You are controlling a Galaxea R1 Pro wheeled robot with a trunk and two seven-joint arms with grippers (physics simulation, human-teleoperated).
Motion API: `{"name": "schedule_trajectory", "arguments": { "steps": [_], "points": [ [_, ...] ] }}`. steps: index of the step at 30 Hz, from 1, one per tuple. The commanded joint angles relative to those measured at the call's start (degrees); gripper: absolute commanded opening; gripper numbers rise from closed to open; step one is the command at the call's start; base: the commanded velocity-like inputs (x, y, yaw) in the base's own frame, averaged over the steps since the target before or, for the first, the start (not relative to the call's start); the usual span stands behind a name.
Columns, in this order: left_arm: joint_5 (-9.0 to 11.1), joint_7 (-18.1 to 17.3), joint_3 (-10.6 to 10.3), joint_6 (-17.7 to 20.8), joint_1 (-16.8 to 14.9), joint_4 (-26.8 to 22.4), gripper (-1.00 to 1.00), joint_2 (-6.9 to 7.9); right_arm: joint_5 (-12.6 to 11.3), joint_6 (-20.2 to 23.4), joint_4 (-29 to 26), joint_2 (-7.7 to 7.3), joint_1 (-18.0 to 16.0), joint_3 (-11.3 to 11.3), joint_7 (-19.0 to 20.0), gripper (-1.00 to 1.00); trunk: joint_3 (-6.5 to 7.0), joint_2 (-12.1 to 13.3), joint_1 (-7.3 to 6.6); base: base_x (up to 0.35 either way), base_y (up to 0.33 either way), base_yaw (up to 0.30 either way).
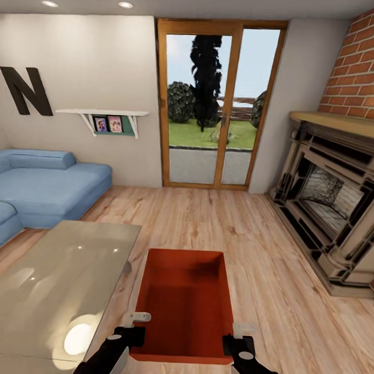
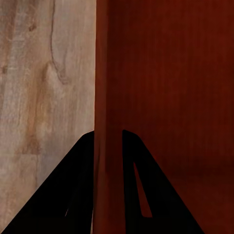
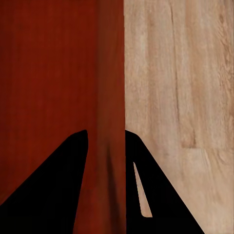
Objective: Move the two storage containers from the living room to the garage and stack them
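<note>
A storage container [image 1: 185, 303] sits low in the frame's centre, with the left tool [image 1: 132, 326] on its left wall and the right tool [image 1: 237, 337] on its right wall; table [image 1: 48, 290] lower left, sofa [image 1: 44, 184] mid left, glass doors [image 1: 218, 104] top centre, fireplace [image 1: 332, 205] right

Orange-red container [image 1: 184, 295], blue sofa [image 1: 47, 187], red-brick wall [image 1: 358, 69]
</note>
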Motion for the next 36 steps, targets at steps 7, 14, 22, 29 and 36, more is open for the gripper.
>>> {"name": "schedule_trajectory", "arguments": {
  "steps": [7, 14, 22, 29, 36],
  "points": [
    [-0.36, 0.51, -0.06, -0.67, -0.06, -0.27, -1.00, -0.06, -2.01, -0.44, 0.31, 0.00, -0.02, 0.44, -1.95, -1.00, -0.10, -0.09, 0.02, 0.000, 0.000, 0.274],
    [-0.36, 0.52, -0.05, -0.67, -0.05, -0.24, -1.00, -0.06, -2.01, -0.44, 0.31, 0.00, 0.02, 0.44, -1.93, -1.00, -0.10, -0.09, 0.02, 0.000, 0.000, 0.274],
    [-0.36, 0.52, -0.05, -0.67, -0.05, -0.24, -1.00, -0.06, -2.01, -0.45, 0.31, 0.00, -0.01, 0.44, -1.97, -1.00, -0.10, -0.09, 0.02, 0.000, 0.000, 0.274],
    [-0.37, 0.52, -0.06, -0.67, -0.06, -0.20, -1.00, -0.06, -2.01, -0.44, 0.31, -0.02, 0.05, 0.44, -1.95, -1.00, -0.10, -0.09, 0.02, 0.000, 0.000, 0.274],
    [-0.40, 0.52, -0.06, -0.67, -0.05, -0.15, -1.00, -0.06, -2.01, -0.44, 0.31, 0.00, 0.01, 0.44, -1.98, -1.00, -0.10, -0.09, 0.02, 0.000, 0.000, 0.274]
  ]
}}
